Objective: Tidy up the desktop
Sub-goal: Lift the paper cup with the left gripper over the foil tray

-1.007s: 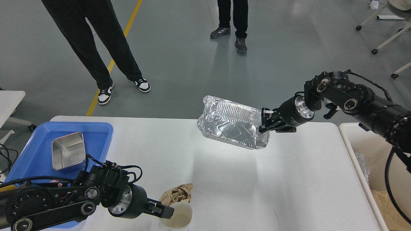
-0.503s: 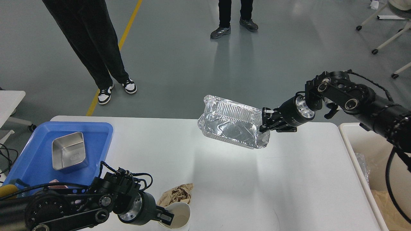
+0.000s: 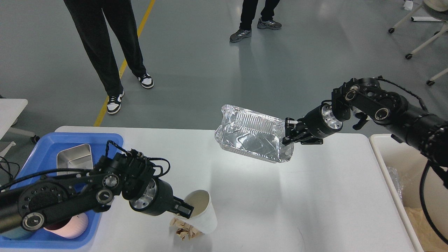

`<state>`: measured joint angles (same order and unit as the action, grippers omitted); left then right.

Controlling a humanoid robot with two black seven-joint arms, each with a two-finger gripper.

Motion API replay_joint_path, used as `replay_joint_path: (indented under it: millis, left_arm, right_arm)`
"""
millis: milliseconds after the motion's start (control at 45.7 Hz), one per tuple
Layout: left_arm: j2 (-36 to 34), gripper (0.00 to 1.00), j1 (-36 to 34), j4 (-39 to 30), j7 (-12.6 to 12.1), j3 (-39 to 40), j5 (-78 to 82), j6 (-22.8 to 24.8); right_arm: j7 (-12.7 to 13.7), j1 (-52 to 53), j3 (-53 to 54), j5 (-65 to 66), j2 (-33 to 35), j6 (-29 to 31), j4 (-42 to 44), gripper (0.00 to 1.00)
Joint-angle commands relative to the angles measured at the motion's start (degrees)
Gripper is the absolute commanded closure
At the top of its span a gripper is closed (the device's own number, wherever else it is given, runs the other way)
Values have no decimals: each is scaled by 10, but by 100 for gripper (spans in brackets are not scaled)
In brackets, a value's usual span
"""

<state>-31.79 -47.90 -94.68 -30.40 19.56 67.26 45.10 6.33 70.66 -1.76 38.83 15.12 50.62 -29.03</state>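
Holding two items above the white desk, near to far.
Left tool pinches a tilted paper cup over crumpled brown paper (at 6 o'clock); right tool grips the foil tray at 1 o'clock.

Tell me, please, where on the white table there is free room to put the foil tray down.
The desktop is bare on its right half, between the paper cup and the cream bin, also under the foil tray that the right gripper holds. It is crowded near the left: blue tray, crumpled paper, left gripper.
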Motion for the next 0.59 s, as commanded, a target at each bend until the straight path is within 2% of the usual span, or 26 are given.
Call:
replay_joint_path:
  millis: [0,109,306,569]
  left_arm:
    - [-4,100,-73,1,-11,97,-70,88]
    - [-29,100,-170,5,-20,107,-169,99]
    - [-78,100,-345,28,-20,101,-318,99]
    - [-86,100,-409,55,-20,101,-352,99]
  right_arm:
    - [0,-1,0,2,0,0,0,100]
    - [1,-1,0,2,0,0,0,100]
    - [1,3,0,2,-2,0,0,100]
    - [1,6,-1,2,-8,0,0,100]
